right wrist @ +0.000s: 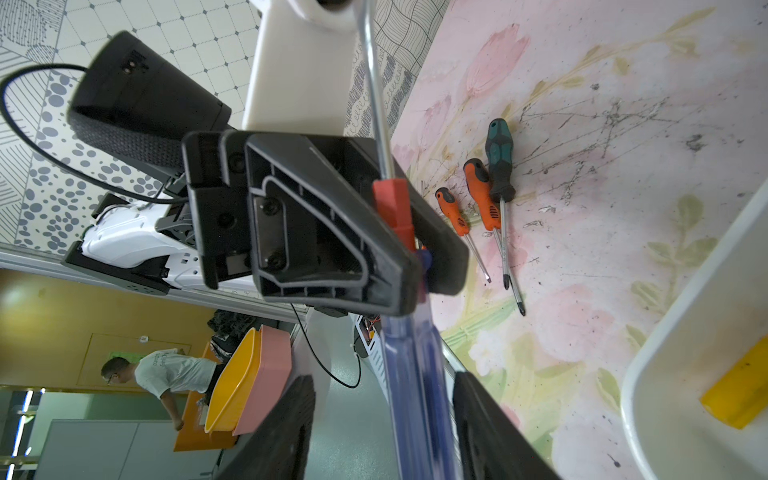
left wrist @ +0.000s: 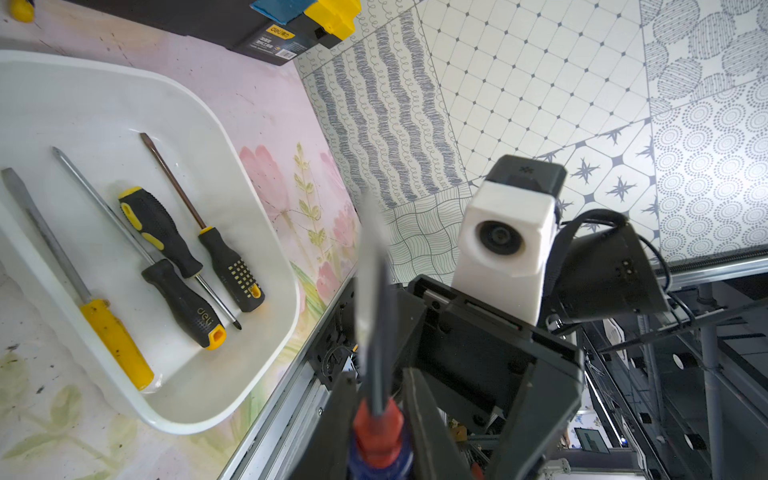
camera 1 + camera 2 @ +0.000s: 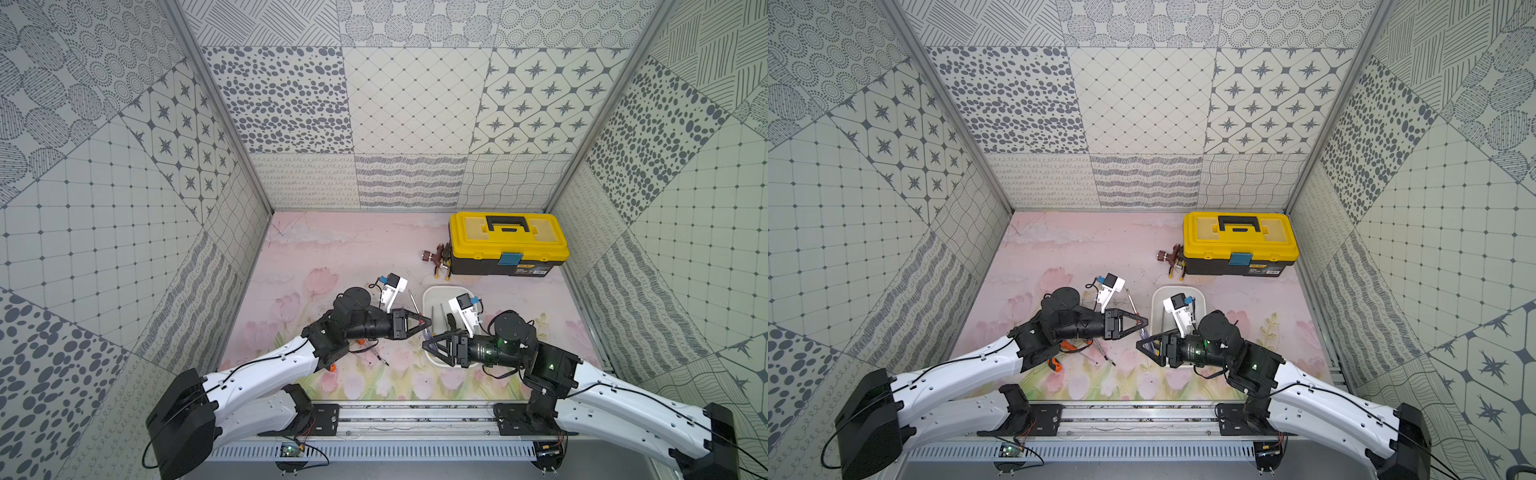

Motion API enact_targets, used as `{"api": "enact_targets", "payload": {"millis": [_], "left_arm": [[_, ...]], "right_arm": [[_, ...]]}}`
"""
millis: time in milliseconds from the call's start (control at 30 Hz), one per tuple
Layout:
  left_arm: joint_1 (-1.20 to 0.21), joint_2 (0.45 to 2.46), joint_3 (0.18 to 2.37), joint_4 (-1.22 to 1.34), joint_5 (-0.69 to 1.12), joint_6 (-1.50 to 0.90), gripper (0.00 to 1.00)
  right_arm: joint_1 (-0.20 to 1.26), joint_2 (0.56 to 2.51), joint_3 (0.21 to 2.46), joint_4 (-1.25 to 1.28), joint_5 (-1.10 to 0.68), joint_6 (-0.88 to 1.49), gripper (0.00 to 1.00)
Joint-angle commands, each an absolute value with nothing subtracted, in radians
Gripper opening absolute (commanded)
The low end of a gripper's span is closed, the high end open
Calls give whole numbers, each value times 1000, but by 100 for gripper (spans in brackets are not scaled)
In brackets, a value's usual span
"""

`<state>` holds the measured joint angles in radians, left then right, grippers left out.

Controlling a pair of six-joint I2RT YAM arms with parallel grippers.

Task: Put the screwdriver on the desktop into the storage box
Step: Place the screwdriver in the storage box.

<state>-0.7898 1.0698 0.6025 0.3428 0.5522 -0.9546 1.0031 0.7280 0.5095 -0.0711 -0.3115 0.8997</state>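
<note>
Left wrist view: left hand [image 2: 379,372] clamps the screwdriver [image 2: 370,270] at its red collar; facing right hand [image 1: 384,376], jaws parted, straddles its translucent blue handle.

Both top views look steeply down from high over the robot's side across the whole table [image 3: 332,249]. Your wrist cameras [image 2: 503,232] sit close, facing each other, and both show the storage box [image 2: 104,95].
</note>
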Motion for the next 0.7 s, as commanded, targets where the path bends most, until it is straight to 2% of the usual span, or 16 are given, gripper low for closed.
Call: {"api": "enact_targets", "payload": {"millis": [0,233,467,500,533,600,667], "left_arm": [[-786,1043,619,381,635,-882,0],[-786,1048,624,370,636,-879,0],[-787,1052,624,349,610,-877,0],[-786,1053,626,337,592,-880,12],[-787,1055,626,331,580,-881,29],[-787,1058,628,321,562,-886,55],[-787,1051,632,292,515,-889,67]], "right_arm": [[996,729,511,-44,-326,884,46],[996,740,517,-33,-345,884,21],[996,745,511,-19,-350,885,2],[996,746,509,-19,-347,885,0],[996,747,509,-20,-343,884,0],[996,747,510,-35,-325,884,0],[996,747,519,-62,-294,881,0]]}}
